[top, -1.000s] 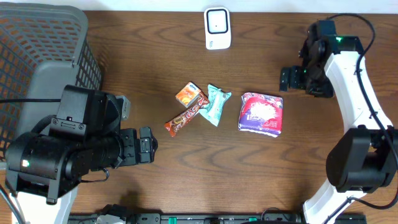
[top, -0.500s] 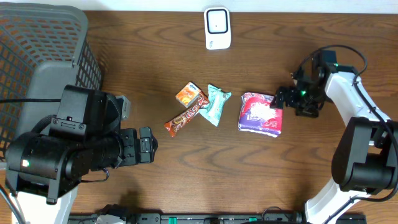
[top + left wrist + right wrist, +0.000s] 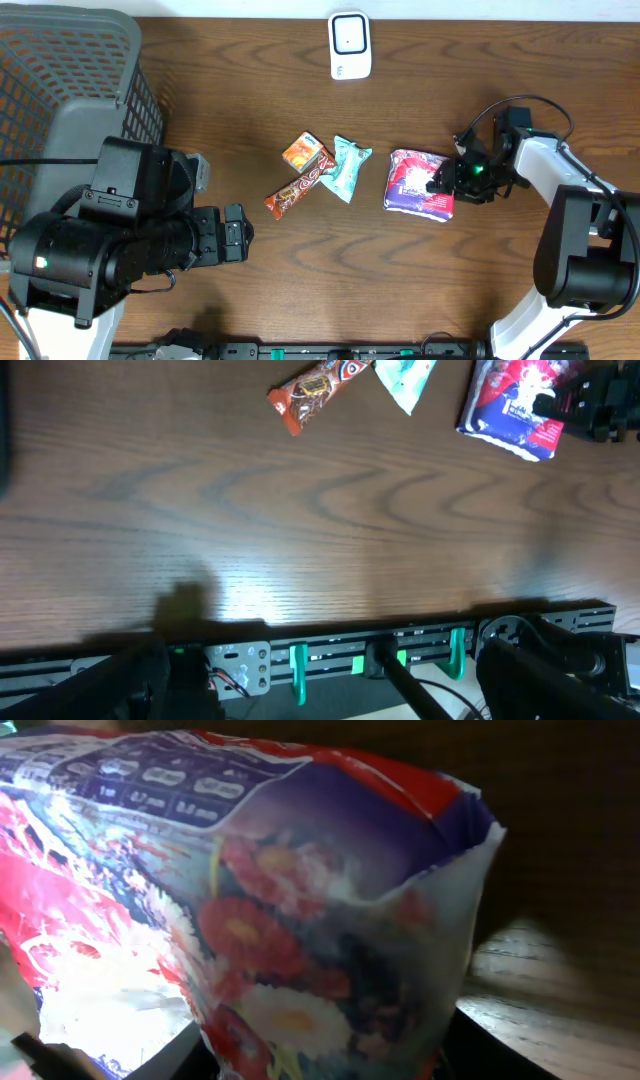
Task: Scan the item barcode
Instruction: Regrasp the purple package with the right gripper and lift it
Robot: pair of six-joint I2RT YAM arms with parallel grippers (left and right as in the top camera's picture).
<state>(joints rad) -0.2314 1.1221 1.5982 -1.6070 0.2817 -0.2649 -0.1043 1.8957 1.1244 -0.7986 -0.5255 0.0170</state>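
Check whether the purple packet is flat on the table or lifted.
Flat on the table: overhead, the purple packet lies on the wood, right pincer at its edge.

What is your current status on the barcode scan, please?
Left claw open, empty. Right claw at purple packet's right edge, grip unconfirmed. Nothing between packet and scanner.

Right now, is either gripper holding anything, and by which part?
Left gripper: nothing. Right gripper is at the purple-and-red packet, at its right-hand edge in the overhead view; whether the jaws grip it cannot be told.
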